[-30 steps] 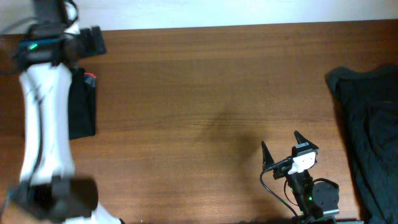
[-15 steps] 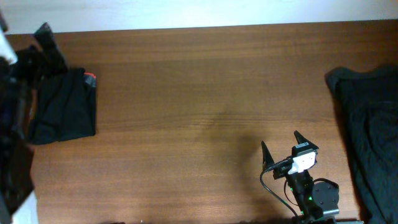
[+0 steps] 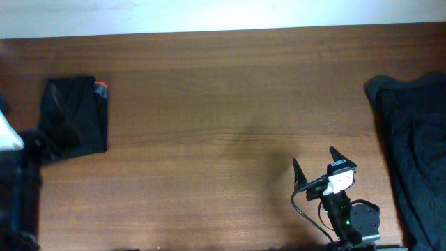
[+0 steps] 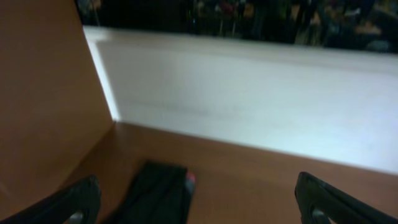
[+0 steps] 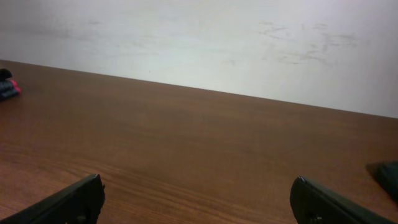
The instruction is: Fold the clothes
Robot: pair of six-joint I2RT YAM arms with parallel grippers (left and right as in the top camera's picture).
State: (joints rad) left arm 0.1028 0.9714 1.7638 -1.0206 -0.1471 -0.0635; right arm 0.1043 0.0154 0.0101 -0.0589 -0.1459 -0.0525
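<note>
Overhead, the right gripper (image 3: 313, 159) stands with its jaws spread and empty near the front edge of the table (image 3: 223, 104). In the left wrist view the left gripper (image 4: 196, 186) is also spread, with nothing in it. The trousers (image 3: 77, 115) lie as a compact folded packet at the left side. Folding seems finished; next the left arm should only park without catching the cloth.
</note>
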